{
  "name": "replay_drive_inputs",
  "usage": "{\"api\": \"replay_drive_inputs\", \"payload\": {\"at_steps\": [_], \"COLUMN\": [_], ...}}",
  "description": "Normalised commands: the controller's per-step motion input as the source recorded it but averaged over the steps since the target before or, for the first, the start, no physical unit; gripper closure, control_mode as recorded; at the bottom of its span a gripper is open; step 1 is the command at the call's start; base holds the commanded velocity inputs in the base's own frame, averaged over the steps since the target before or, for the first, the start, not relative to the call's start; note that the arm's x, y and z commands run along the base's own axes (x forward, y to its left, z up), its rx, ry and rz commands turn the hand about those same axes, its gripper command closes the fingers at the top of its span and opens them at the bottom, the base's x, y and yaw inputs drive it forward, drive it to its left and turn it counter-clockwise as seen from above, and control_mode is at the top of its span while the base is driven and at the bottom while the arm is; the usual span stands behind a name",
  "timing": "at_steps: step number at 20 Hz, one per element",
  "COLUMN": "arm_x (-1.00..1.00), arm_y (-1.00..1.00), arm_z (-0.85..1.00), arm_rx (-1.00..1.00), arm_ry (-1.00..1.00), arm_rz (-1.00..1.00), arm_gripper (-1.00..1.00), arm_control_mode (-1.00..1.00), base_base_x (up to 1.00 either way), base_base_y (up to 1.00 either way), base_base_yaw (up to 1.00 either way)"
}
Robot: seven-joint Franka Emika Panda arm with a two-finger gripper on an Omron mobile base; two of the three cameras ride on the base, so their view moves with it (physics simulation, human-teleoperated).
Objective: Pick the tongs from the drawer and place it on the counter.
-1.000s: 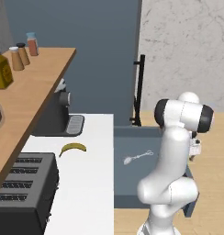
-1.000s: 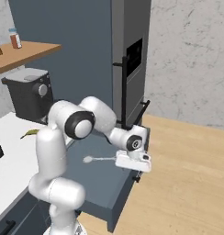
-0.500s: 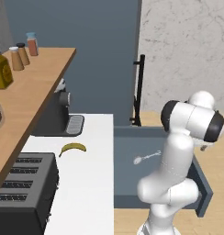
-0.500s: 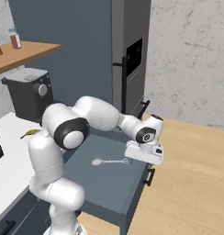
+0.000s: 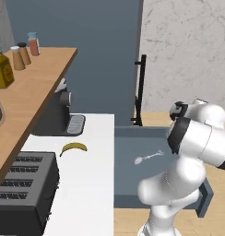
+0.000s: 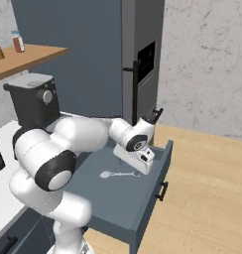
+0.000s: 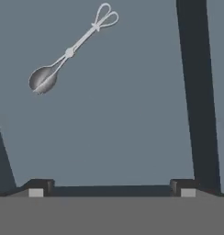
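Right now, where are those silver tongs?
The tongs lie flat on the floor of the open drawer, just right of the white counter with the banana. In the hand view they sit upper left.

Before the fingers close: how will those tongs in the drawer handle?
The tongs look thin, bright metal: probably stiff, light and slick. They lie flat on the drawer floor, so a pinch likely has little height to catch and may skid them. The rounded head could rock; the scissor pivot might let the arms shift.
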Motion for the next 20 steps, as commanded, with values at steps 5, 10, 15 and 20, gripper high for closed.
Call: {"api": "replay_drive_inputs", "payload": {"at_steps": [5,10,15,20], "arm_x": [0.69,0.95,0.49,0.28], "arm_y": [0.58,0.07,0.00,-0.06], "arm_z": [-0.18,-0.22,-0.58,-0.77], "arm_rx": [-0.03,-0.03,0.00,0.00], "arm_ry": [0.33,0.18,0.01,0.01], "arm_rz": [-0.61,-0.27,0.00,0.00], "arm_gripper": [-1.00,-1.00,-1.00,-1.00], "arm_control_mode": [-1.00,-1.00,-1.00,-1.00], "base_base_x": [0.00,0.00,0.00,0.00], "base_base_y": [0.00,0.00,0.00,0.00], "base_base_yaw": [0.00,0.00,0.00,0.00]}}
